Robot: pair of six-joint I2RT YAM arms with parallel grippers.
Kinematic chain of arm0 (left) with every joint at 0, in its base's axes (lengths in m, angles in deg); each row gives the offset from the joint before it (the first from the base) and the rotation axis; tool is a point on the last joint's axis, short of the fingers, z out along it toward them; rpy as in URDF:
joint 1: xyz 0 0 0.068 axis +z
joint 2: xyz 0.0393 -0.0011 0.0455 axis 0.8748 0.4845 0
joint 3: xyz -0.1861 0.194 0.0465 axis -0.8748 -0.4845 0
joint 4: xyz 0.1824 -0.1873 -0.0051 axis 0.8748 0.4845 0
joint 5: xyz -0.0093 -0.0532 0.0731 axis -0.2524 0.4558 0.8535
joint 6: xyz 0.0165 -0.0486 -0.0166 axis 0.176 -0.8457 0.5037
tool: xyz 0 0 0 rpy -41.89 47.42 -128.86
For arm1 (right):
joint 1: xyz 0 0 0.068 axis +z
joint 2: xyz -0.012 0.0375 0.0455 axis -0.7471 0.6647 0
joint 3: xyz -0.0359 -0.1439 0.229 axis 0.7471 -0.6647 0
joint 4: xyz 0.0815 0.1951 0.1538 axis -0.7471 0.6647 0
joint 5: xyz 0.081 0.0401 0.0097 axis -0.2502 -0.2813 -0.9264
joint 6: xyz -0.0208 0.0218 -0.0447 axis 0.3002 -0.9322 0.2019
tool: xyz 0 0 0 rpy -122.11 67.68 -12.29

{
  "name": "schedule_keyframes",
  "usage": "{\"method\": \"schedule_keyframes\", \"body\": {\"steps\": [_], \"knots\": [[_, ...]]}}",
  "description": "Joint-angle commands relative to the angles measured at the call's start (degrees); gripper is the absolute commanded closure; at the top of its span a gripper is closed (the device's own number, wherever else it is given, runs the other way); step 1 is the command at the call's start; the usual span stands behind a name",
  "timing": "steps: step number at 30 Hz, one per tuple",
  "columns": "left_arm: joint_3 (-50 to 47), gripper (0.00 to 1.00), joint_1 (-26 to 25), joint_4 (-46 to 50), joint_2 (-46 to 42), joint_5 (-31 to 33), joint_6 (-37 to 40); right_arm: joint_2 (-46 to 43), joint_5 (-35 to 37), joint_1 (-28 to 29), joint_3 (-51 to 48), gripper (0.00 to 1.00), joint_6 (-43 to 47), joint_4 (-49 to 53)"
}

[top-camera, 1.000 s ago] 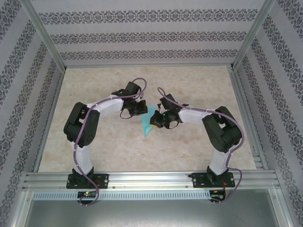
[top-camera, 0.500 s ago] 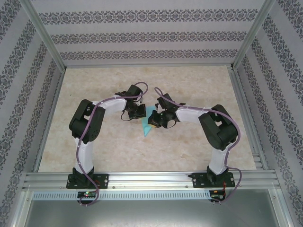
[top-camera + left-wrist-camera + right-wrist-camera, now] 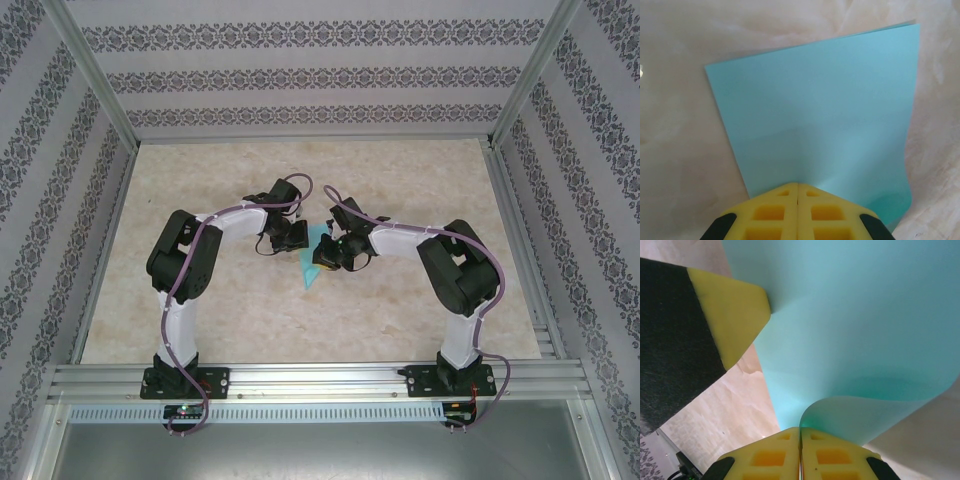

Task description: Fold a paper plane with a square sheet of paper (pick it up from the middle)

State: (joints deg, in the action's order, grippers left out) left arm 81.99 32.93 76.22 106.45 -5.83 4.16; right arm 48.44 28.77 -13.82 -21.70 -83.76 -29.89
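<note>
**Position.** In the overhead view the sheet of paper (image 3: 310, 268) sits over the middle of the table (image 3: 400, 180), between the two arms. It appears there as a narrow teal sliver tapering toward 6 o'clock. The left gripper (image 3: 798, 186) is at the sheet's 11 o'clock and the right gripper (image 3: 800, 430) at its 2 o'clock.

**Tool state.** In the left wrist view the two yellow jaws meet along a single seam, and the sheet extends from under them toward 12 o'clock, so the shut tool is pressing down on top of the paper near its side edge. The right wrist view also shows the jaws pressed together, with the paper curling out of the seam toward 3 o'clock. At 10 o'clock in that view a second yellow pad (image 3: 735, 310) on a black finger touches the paper; it is probably the left arm's.

**Handling.**
- The sheet is very light and limp. It bows and curls between the two grippers, so it will not keep a shape unaided.
- The surface looks smooth and will likely slip under a light pinch.
- It creases permanently and would tear if the arms pull apart, so keep tension low.
- The upper right corner in the left wrist view shows a doubled edge, which suggests two layers.

**Where to hold.** Pinch close to an edge or along a crease, where the paper is stiffest. A hold on the free middle span gives little control.
</note>
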Motion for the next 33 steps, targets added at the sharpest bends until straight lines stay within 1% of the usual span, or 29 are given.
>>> {"method": "schedule_keyframes", "body": {"steps": [1, 33], "knots": [[1.0, 0.92, 0.6, 2.0, 1.5, 0.0, 1.3, 1.3, 1.3, 0.5, 1.6, 0.91, 1.1, 0.8], [0.9, 0.93, 0.5, 1.9, 2.0, -0.9, 1.3, 3.8, 0.1, 0.5, 3.0, 0.91, 1.9, -0.4]]}}
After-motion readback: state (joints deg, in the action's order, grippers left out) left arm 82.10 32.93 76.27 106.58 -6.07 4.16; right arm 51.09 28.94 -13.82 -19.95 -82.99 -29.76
